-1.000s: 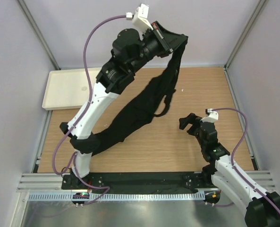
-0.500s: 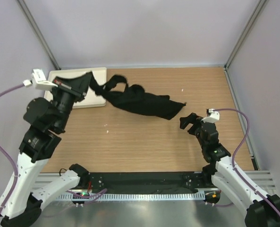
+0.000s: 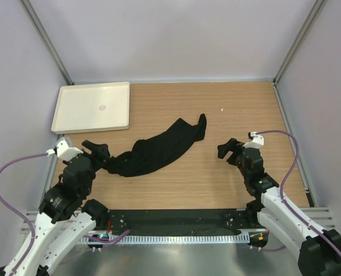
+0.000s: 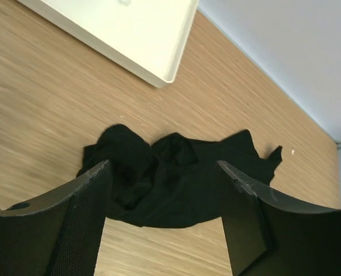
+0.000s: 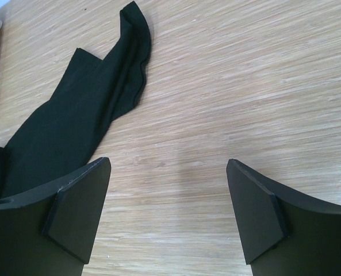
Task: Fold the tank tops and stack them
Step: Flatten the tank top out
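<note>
One black tank top (image 3: 161,150) shown lying on wooden table (image 3: 245,115), bunched into long diagonal strip: crumpled lump at near-left end, narrow end pointed far-right. One white tray (image 3: 91,106) seen at far-left corner, apart from garment. Two arms counted, one at each side. On left, left gripper (image 3: 97,153) shown with fingers spread, nothing grasped, garment's crumpled end just beyond fingertips. On right, right gripper (image 3: 228,150) likewise parted, nothing held, positioned over bare wood, apart from garment's narrow end.
</note>
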{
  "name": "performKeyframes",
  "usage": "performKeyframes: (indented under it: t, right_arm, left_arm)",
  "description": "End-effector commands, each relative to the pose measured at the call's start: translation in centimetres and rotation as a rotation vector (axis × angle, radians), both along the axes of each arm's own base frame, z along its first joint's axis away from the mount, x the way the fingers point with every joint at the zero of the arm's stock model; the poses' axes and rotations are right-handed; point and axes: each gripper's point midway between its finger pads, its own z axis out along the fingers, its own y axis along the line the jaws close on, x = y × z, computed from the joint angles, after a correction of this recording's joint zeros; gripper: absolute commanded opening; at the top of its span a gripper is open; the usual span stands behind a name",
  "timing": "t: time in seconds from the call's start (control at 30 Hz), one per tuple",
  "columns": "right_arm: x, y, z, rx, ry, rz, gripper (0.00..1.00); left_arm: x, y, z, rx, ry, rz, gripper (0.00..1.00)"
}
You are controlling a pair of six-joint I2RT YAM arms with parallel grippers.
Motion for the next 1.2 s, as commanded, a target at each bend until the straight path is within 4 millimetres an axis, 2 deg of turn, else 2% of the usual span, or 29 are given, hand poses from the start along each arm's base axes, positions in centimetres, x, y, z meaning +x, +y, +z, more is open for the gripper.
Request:
performKeyframes:
  t: [0.0, 0.1, 0.13, 0.2, 0.23, 0.3, 0.33, 0.43, 0.5, 0.57, 0.63, 0.67, 0.7, 0.9, 1.0, 1.03, 1.1, 1.13, 1.17]
  right_arm:
    - [0.9, 0.4, 2.2, 0.017, -0.077, 0.009, 0.88]
    - [1.0, 0.4, 2.1, 0.017, -0.075, 0.011, 0.88]
    - [1.0, 0.4, 2.2, 0.017, -0.075, 0.011, 0.88]
    - [1.0, 0.5, 2.1, 0.017, -0.073, 0.012, 0.87]
    - [1.0, 0.5, 2.1, 0.016, -0.070, 0.012, 0.87]
    - [1.0, 0.5, 2.1, 0.015, -0.072, 0.013, 0.87]
    - [1.0, 0.5, 2.1, 0.014, -0.071, 0.013, 0.87]
    - [1.0, 0.4, 2.1, 0.015, -0.072, 0.011, 0.87]
    - [1.0, 0.5, 2.1, 0.017, -0.072, 0.014, 0.87]
    - [1.0, 0.5, 2.1, 0.016, -0.070, 0.012, 0.87]
    - [1.0, 0.4, 2.1, 0.016, -0.072, 0.011, 0.87]
    - [1.0, 0.5, 2.1, 0.016, -0.070, 0.012, 0.87]
    - [1.0, 0.4, 2.1, 0.017, -0.072, 0.010, 0.87]
    - [1.0, 0.4, 2.1, 0.017, -0.072, 0.010, 0.87]
    - [0.9, 0.4, 2.1, 0.017, -0.072, 0.009, 0.87]
    - [0.9, 0.4, 2.2, 0.017, -0.075, 0.011, 0.87]
    - [0.9, 0.4, 2.2, 0.018, -0.076, 0.009, 0.87]
    - [0.9, 0.4, 2.2, 0.016, -0.075, 0.009, 0.87]
    - [0.9, 0.4, 2.2, 0.018, -0.076, 0.010, 0.87]
  left_arm:
    - [-0.8, 2.9, -0.5, 0.077, 0.028, 0.119, 0.73]
    - [-0.4, 1.6, -0.8, 0.120, 0.096, 0.049, 0.74]
    - [0.3, 0.7, -1.9, 0.176, 0.164, 0.007, 0.74]
    - [0.9, -0.7, -2.1, 0.200, 0.236, -0.052, 0.74]
    - [1.6, -1.4, -3.5, 0.255, 0.320, -0.082, 0.74]
    - [2.5, -3.5, -4.2, 0.260, 0.376, -0.166, 0.72]
    - [3.1, -4.4, -5.6, 0.280, 0.431, -0.198, 0.71]
    - [4.2, -8.1, -7.2, 0.214, 0.463, -0.332, 0.64]
    - [5.0, -10.3, -7.4, 0.151, 0.449, -0.396, 0.60]
    - [5.8, -11.6, -8.4, 0.127, 0.463, -0.416, 0.59]
    - [6.5, -12.5, -8.8, 0.125, 0.474, -0.426, 0.58]
    - [6.8, -13.0, -9.9, 0.141, 0.507, -0.431, 0.58]
    - [7.4, -13.4, -9.8, 0.147, 0.508, -0.433, 0.57]
    - [10.6, -14.6, -12.5, 0.231, 0.595, -0.412, 0.56]
    - [12.0, -15.0, -13.2, 0.266, 0.614, -0.407, 0.55]
    - [12.4, -14.9, -14.4, 0.291, 0.649, -0.409, 0.55]
    - [13.7, -14.9, -14.2, 0.298, 0.649, -0.392, 0.55]
    - [14.1, -14.9, -15.3, 0.308, 0.680, -0.391, 0.55]
    - [14.8, -14.8, -15.1, 0.299, 0.681, -0.384, 0.56]
